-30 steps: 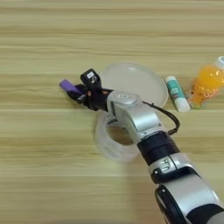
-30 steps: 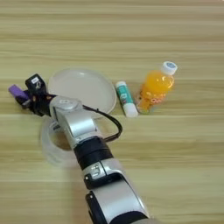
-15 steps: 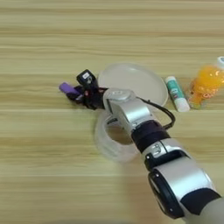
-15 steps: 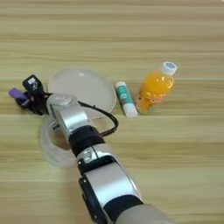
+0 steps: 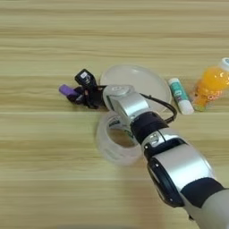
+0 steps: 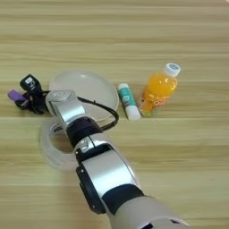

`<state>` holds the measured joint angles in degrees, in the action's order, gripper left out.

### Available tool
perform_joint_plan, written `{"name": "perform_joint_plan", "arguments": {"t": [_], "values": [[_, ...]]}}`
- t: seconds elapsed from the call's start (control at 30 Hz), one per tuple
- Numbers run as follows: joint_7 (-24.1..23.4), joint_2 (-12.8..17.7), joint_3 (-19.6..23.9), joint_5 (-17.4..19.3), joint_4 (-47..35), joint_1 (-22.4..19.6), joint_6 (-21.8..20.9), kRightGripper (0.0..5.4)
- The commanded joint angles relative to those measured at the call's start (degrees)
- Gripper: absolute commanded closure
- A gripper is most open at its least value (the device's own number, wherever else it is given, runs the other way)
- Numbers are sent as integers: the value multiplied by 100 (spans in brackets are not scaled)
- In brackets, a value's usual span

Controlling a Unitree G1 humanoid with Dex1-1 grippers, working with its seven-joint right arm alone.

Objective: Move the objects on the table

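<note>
A small purple block [image 5: 66, 91] lies on the table [image 5: 40, 179], left of the round beige plate [image 5: 145, 80]. My right gripper [image 5: 80, 89] is at the block's right end, open, with one black finger above it and one below. The silver forearm crosses the plate's left rim and the large clear tape roll [image 5: 106, 150], hiding the roll's right side. The green-white glue stick [image 6: 127, 101] lies right of the plate. Beyond it, the orange-juice bottle [image 6: 159, 91] stands with its white cap pointing to the far right.
A black cable loops from the wrist over the plate's near rim. Bare wood stretches along the far side and the left of the table.
The forearm has pushed further into the picture and looks larger over the tape roll. The gripper and the purple block stay in about the same place.
</note>
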<state>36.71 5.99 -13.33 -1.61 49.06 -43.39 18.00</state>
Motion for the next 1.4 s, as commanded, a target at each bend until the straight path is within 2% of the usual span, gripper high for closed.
{"name": "perform_joint_plan", "arguments": {"t": [0.03,0.53,0.63,0.77,0.93,1.2,1.4], "values": [[-84,-5,12,-124,-6,-316,-76,399],[-152,-35,28,-141,126,-346,-207,399],[-146,-35,44,-129,72,-367,-197,339],[-131,-4,72,-108,-133,-351,-193,301],[-69,94,130,-59,-719,-241,-48,239],[145,469,313,134,-2853,267,726,162],[183,681,463,254,-3944,575,1130,101]]}}
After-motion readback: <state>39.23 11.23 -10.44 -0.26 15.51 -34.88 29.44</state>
